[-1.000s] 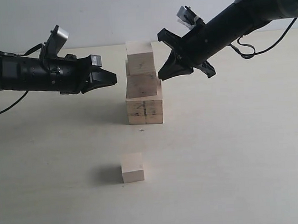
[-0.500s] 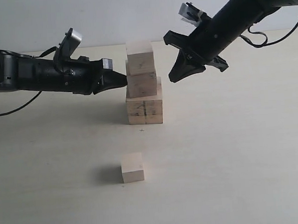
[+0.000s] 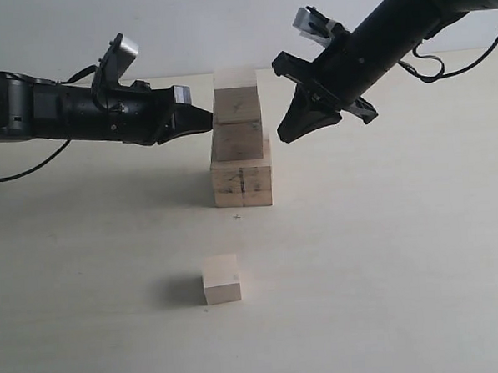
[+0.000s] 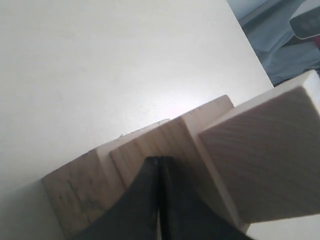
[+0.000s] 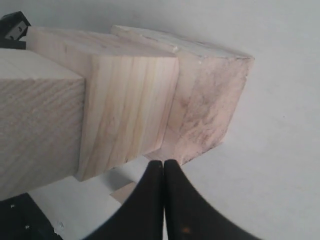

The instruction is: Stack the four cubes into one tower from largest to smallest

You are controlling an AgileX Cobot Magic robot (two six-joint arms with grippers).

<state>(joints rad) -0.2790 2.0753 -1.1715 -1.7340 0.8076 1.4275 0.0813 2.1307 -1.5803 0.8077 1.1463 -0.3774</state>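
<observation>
Three pale wooden cubes stand as a tower in the middle of the table: the largest cube with a dark line at the base, the second cube on it, the third cube on top. The smallest cube lies alone on the table in front. My left gripper is shut, its tip at the left side of the stack near the seam between second and third cubes. My right gripper is shut and empty, just right of the second cube, apart from it. In the left wrist view the shut left gripper lies against the second cube.
The pale table spreads around the stack, bounded by a light wall behind. Both black arms reach in from the left and right at the height of the stack.
My left gripper has moved right and slightly up until its tip reaches the stack. The right gripper drew back up and to the right, then held. The upper cubes now sit straighter.
</observation>
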